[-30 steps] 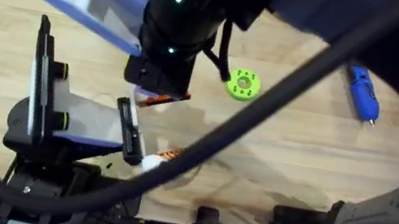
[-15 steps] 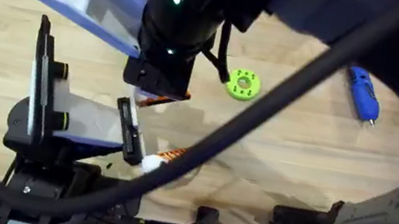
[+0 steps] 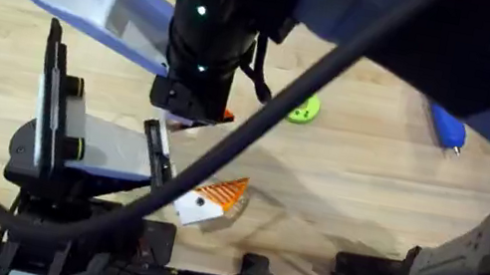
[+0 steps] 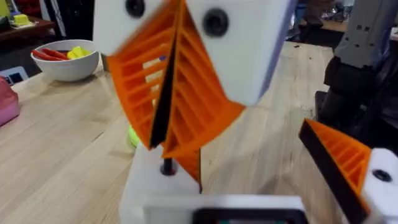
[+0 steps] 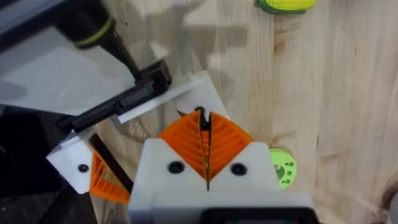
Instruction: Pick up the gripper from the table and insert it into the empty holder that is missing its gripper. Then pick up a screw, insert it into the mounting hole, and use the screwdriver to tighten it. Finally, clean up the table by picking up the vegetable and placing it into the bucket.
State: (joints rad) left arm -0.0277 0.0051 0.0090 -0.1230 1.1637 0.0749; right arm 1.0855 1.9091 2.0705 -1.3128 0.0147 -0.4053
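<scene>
The orange fingertip (image 4: 191,163) is hanging pinched between the ribbed pads of the right gripper (image 5: 204,134), which is closing tightly on it just above the white holder (image 4: 149,183) on the left arm. The left gripper (image 4: 255,183) is standing wide, its one padded finger (image 4: 345,163) well apart from the holder. The screwdriver (image 3: 447,126) is lying on the table (image 3: 359,178) far off to the right, and the green disc (image 3: 303,110) is sitting near the right gripper.
</scene>
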